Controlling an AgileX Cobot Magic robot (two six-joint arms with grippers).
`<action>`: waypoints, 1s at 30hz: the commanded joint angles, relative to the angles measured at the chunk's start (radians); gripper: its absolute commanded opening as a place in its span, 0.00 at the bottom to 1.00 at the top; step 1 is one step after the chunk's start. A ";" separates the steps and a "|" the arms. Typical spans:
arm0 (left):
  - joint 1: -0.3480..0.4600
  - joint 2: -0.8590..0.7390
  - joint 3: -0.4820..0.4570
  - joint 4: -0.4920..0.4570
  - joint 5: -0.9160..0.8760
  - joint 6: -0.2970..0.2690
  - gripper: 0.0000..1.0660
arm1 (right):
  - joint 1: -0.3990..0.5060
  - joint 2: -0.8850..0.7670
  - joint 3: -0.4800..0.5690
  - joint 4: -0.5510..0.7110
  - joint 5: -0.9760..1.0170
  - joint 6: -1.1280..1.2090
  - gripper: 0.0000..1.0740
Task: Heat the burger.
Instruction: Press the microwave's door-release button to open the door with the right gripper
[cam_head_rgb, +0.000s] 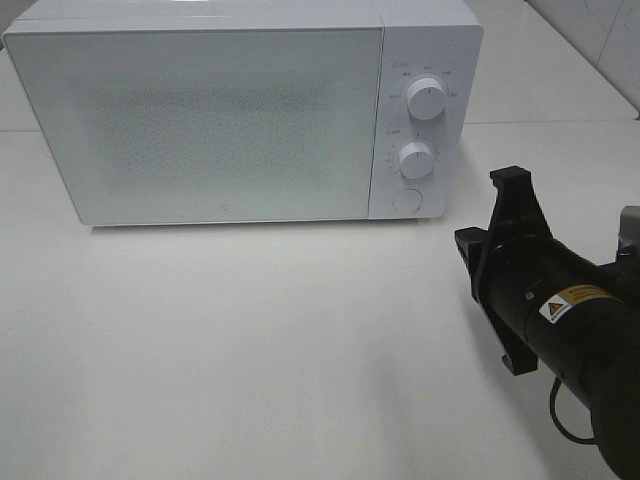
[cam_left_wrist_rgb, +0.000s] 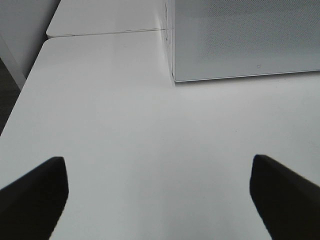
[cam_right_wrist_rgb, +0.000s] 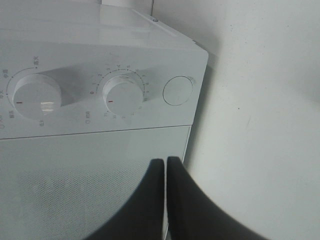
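Note:
The burger is not in any view. A white microwave (cam_head_rgb: 220, 120) stands at the back of the table with its door closed; its inside is hidden. My right gripper (cam_head_rgb: 468, 243) hovers in front of the control panel's lower right corner. The right wrist view shows it (cam_right_wrist_rgb: 165, 167) shut with nothing between the fingers, close to the seam between door and panel. My left gripper (cam_left_wrist_rgb: 157, 167) is open and empty over the bare table, off the microwave's (cam_left_wrist_rgb: 240, 40) left front corner.
The panel carries an upper knob (cam_head_rgb: 427, 100), a lower knob (cam_head_rgb: 415, 158) and a round button (cam_head_rgb: 407, 198). The white table (cam_head_rgb: 250, 350) stretches out in front of the microwave. A table seam (cam_left_wrist_rgb: 105, 34) runs behind the left corner.

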 joint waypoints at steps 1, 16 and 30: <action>0.002 -0.017 0.002 0.000 -0.003 0.000 0.85 | -0.046 0.001 0.002 -0.045 0.045 0.033 0.00; 0.002 -0.017 0.002 0.000 -0.003 0.000 0.85 | -0.217 0.171 -0.143 -0.276 0.074 0.165 0.00; 0.002 -0.017 0.002 0.000 -0.003 0.000 0.85 | -0.255 0.301 -0.292 -0.344 0.133 0.204 0.00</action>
